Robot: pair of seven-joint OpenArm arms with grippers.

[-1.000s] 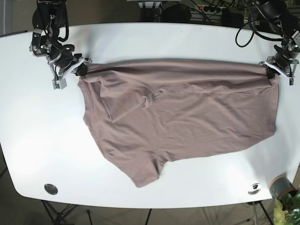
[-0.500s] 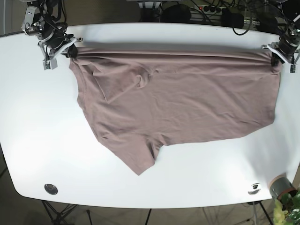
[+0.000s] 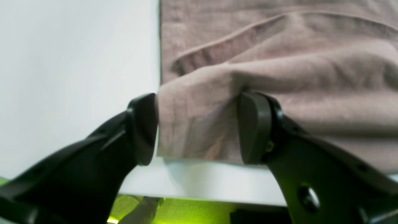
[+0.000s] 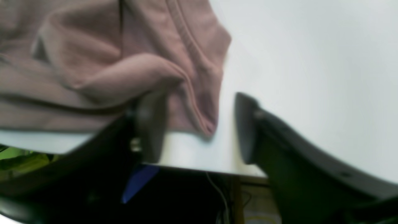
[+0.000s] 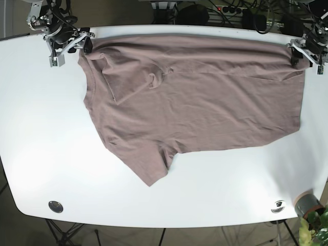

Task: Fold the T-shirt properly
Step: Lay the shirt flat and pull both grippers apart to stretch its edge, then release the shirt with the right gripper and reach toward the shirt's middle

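On the table: a mauve T-shirt [image 5: 200,97] lies spread across the white table [image 5: 41,138], its top edge along the table's far rim.
T-shirt shape: one sleeve points toward the near edge; a folded flap sits near the collar end on the base view's left.
Left gripper [image 3: 199,127]: at the far corner on the base view's right; its two black fingers [image 3: 143,127] stand apart with a bunched corner of the shirt between them. One finger touches the cloth's edge, the other presses into it.
Right gripper [image 4: 199,127]: at the far corner on the base view's left; jaws spread wide. One finger is under or against the cloth, the other stands clear on bare table. The view is blurred, so whether it truly grips I cannot tell.
Near edge: a round metal fitting [image 5: 55,206] and another [image 5: 278,206] are set in the tabletop.
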